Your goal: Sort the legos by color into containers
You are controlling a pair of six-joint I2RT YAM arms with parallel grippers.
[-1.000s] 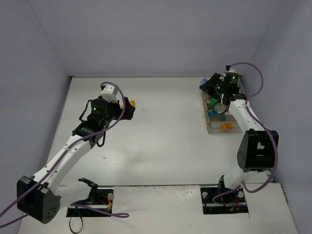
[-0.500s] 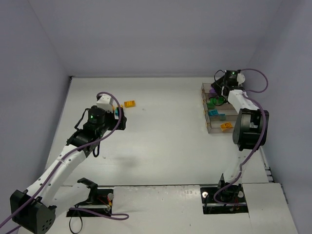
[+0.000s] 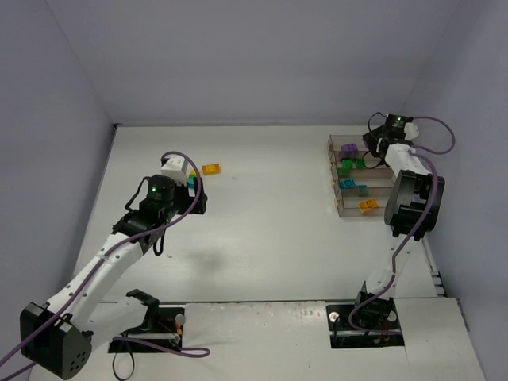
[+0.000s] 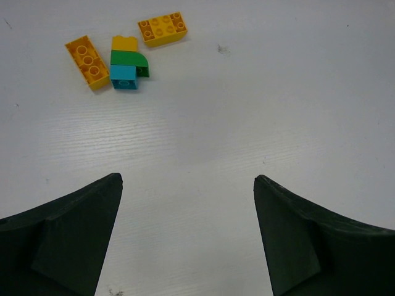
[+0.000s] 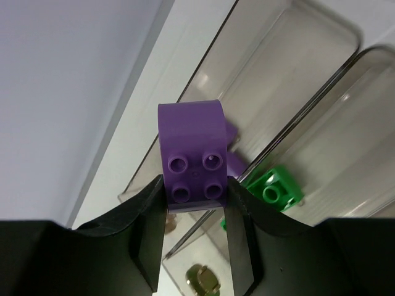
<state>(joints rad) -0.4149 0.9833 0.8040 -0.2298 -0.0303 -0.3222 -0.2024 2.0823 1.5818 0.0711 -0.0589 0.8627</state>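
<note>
The right gripper [image 5: 194, 200] is clenched on a rounded purple lego [image 5: 190, 145], which sits at the centre of the right wrist view with its studs facing the camera, above the containers [image 5: 290, 55]. In that view the upper bin holds a second purple piece [image 5: 231, 161], partly hidden behind the gripped one, and the adjoining bin to the lower right holds a green lego [image 5: 276, 190]. In the top view the row of bins lies at the right of the frame, and the right gripper is at its upper end. The third bin down holds a teal lego [image 3: 347, 183] and the lowest bin an orange lego [image 3: 367, 205]. The left gripper [image 4: 188, 237] is released, its fingers spread wide over the white table [image 4: 203, 142] and touching nothing. At the upper left of the left wrist view lie an orange brick [image 4: 162, 29], an angled orange brick [image 4: 87, 60], and between them a stack [image 4: 128, 63] of yellow-orange, green and teal pieces.
</note>
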